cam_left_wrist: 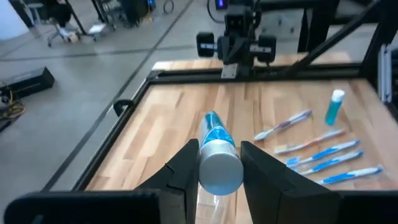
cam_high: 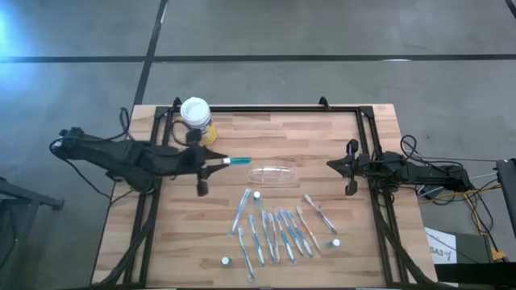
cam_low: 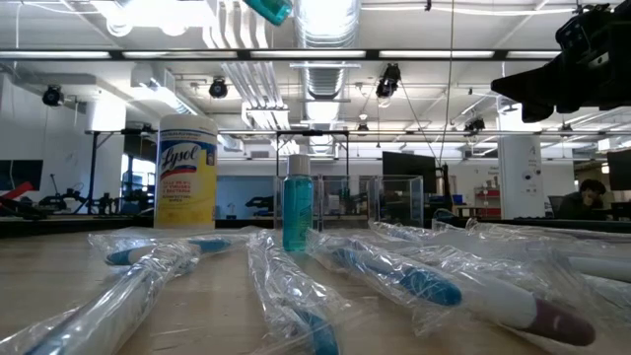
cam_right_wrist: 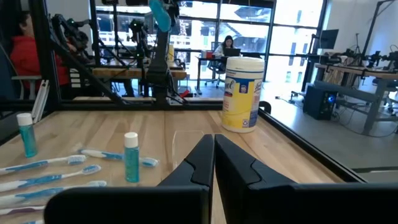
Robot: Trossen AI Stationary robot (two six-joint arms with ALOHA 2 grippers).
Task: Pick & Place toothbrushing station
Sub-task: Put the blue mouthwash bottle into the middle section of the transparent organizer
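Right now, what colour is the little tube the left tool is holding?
The tube is teal-blue with a white cap, clearest in the left wrist view.

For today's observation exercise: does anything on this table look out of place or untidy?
Yes. The wrapped toothbrushes lie scattered loose on the wood instead of in the clear holder, which lies empty. The left gripper holds a small blue tube above the table.

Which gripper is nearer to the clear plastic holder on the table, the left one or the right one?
The left. The left gripper, holding a small blue tube, is high above the table, to the left of the clear holder. The right gripper, shut, waits farther away on its other side.
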